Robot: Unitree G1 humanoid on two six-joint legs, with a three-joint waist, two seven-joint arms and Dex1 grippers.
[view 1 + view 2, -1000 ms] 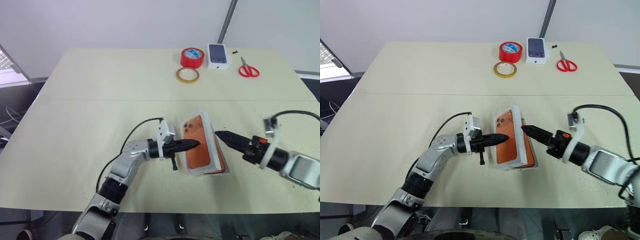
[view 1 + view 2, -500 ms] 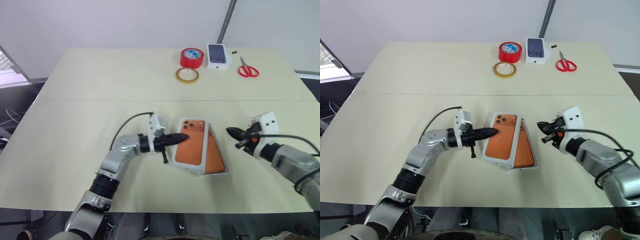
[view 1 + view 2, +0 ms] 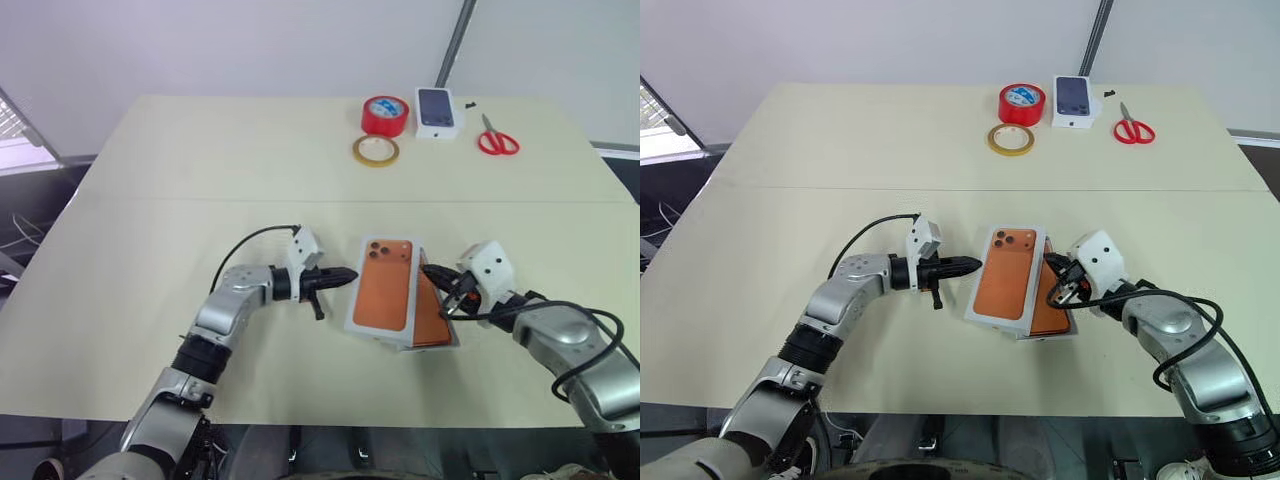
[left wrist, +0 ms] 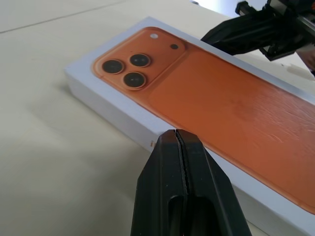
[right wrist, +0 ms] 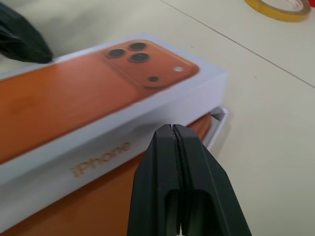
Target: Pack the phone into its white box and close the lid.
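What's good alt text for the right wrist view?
The right gripper, fingers shut, points at the long side of the lid, a white cover printed with an orange phone back. The lid sits askew over the white box, where the phone shows beneath. Yellow tape ring lies beyond.

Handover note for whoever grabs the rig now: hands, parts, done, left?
Left hand: shut, empty, beside the lid's left edge.
Right hand: shut, empty, at the lid's right side.
Lid, printed with an orange phone, lies skewed on the white box; phone shows orange underneath.
Done: phone in box, lid laid on.
Left: square the lid and press it closed.
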